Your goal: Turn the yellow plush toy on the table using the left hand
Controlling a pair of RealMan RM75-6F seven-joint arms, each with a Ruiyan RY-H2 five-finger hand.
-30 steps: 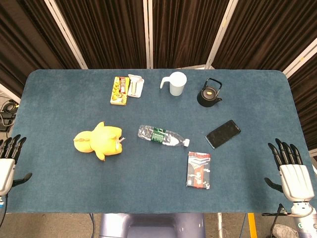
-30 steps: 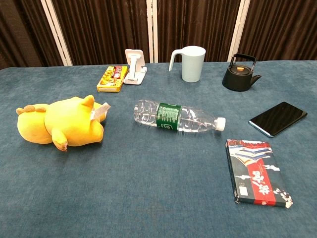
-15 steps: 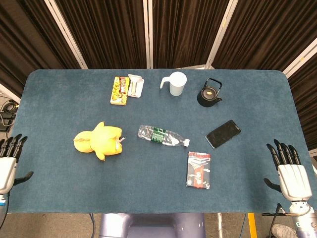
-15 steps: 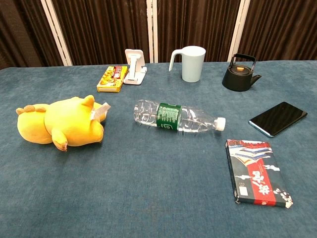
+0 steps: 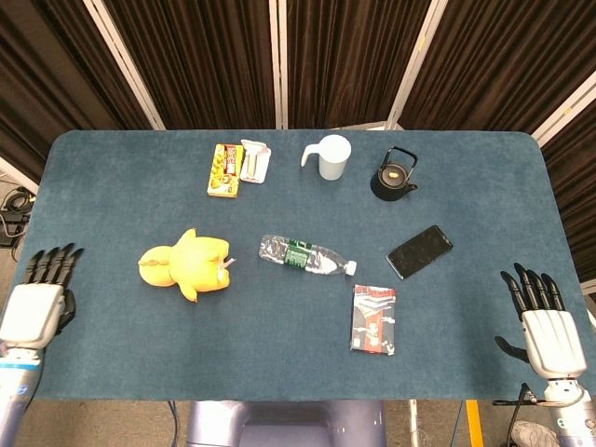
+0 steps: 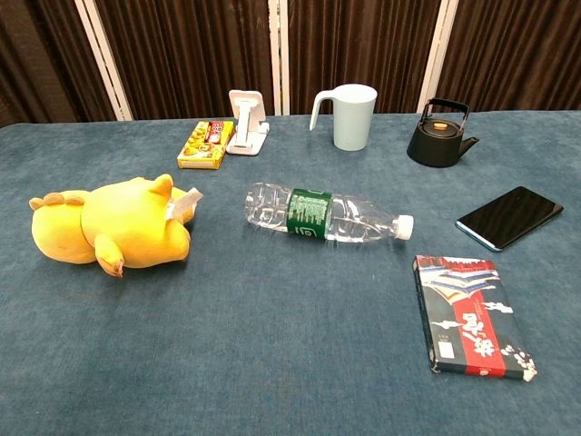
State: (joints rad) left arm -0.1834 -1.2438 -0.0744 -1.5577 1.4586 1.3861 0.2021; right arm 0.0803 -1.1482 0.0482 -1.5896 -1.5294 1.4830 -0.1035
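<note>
The yellow plush toy point(image 5: 186, 264) lies on its side on the left part of the blue table point(image 5: 121, 186), also seen in the chest view as the plush toy point(image 6: 109, 227). My left hand point(image 5: 39, 303) hovers at the table's left front edge, fingers half closed and empty, well left of the toy. My right hand point(image 5: 546, 326) stays over the right front corner, fingers spread and holding nothing. Neither hand appears in the chest view.
A clear water bottle point(image 5: 305, 256) lies right of the toy. A dark booklet point(image 5: 374, 318) and a black phone point(image 5: 419, 250) lie further right. At the back stand a yellow box point(image 5: 222, 169), a white stand point(image 5: 253, 159), a pale mug point(image 5: 331, 157) and a black kettle point(image 5: 394, 174).
My left hand has moved right and forward, from off the left edge onto the table's edge. The right hand has barely shifted. The toy has not moved.
</note>
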